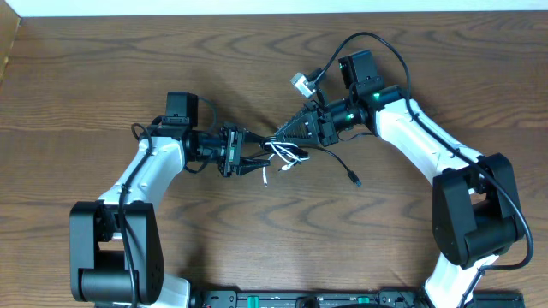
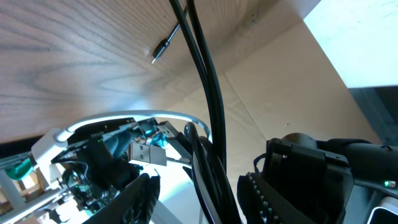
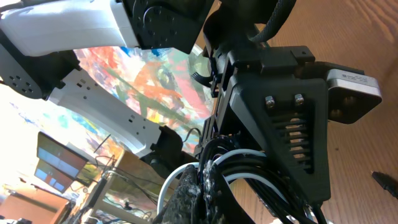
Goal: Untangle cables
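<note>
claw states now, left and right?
Left claw: open, black cable running between its fingers.
Right claw: closed on the cables.

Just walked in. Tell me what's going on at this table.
Two robot arms are working on a tangle of a white cable and a black cable mid-way across the wooden table. The left gripper has its jaws apart with black cable running between them. The right gripper is shut right at the knot; whether it pinches a strand is hard to tell. The cables are not separated yet, and the black plug end hangs loose above the table.
</note>
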Robot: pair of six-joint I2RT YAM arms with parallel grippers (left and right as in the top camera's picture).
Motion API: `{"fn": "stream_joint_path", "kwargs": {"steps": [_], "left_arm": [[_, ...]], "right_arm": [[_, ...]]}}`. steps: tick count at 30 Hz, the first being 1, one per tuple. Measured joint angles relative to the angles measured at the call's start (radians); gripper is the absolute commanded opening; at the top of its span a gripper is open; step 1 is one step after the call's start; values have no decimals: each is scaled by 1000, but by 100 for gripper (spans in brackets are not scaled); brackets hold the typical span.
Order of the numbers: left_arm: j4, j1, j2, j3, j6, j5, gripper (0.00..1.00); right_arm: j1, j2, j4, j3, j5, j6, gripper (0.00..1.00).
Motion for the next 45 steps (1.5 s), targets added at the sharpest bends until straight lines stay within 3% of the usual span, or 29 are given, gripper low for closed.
{"fn": "stream_joint_path", "kwargs": {"steps": [3, 6, 16, 30, 45], "left_arm": [[0, 0, 0, 0, -15, 0, 41], [0, 0, 0, 0, -23, 2, 27], [0, 0, 0, 0, -42, 3, 24], [1, 0, 0, 0, -78, 4, 31], [77, 0, 0, 0, -128, 6, 13]], "right_arm": [[0, 0, 0, 0, 0, 0, 1], [0, 0, 0, 0, 0, 0, 1], [0, 0, 0, 0, -3, 0, 1], [0, 0, 0, 0, -3, 0, 1], [0, 0, 0, 0, -10, 0, 1]]}}
